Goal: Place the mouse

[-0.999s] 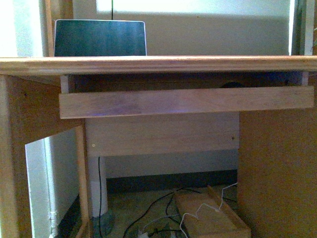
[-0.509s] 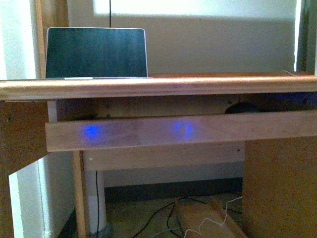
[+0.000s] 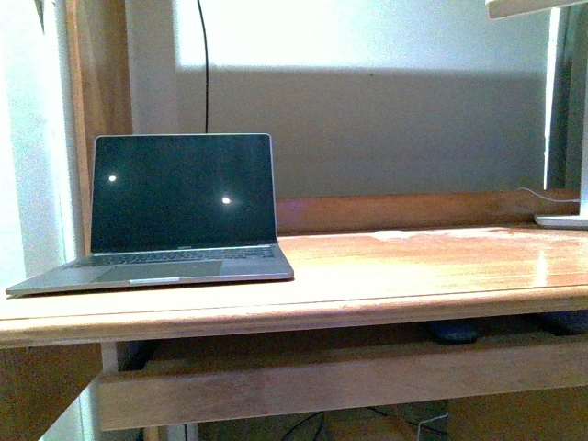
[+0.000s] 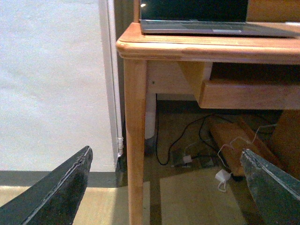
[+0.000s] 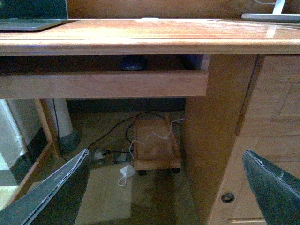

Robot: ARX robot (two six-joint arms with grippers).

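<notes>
The mouse (image 3: 455, 331) is a small dark domed shape lying on the pull-out tray (image 3: 322, 381) under the wooden desk top, right of centre. It also shows in the right wrist view (image 5: 132, 63), behind the tray's front board (image 5: 103, 84). My right gripper (image 5: 166, 153) is open and empty, low in front of the desk and well below the mouse. My left gripper (image 4: 166, 152) is open and empty, low by the desk's left front leg (image 4: 136, 140). Neither gripper shows in the front view.
An open laptop (image 3: 184, 197) with a dark screen stands on the left of the desk top (image 3: 413, 266). A white stand base (image 3: 562, 220) sits at the far right. Cables and a wooden wheeled board (image 5: 154, 145) lie on the floor. A drawer cabinet (image 5: 262, 140) stands on the right.
The front view has risen from below the desk edge to above it. The laptop's keyboard and the desk surface now show, and the tray sits low in the picture.
</notes>
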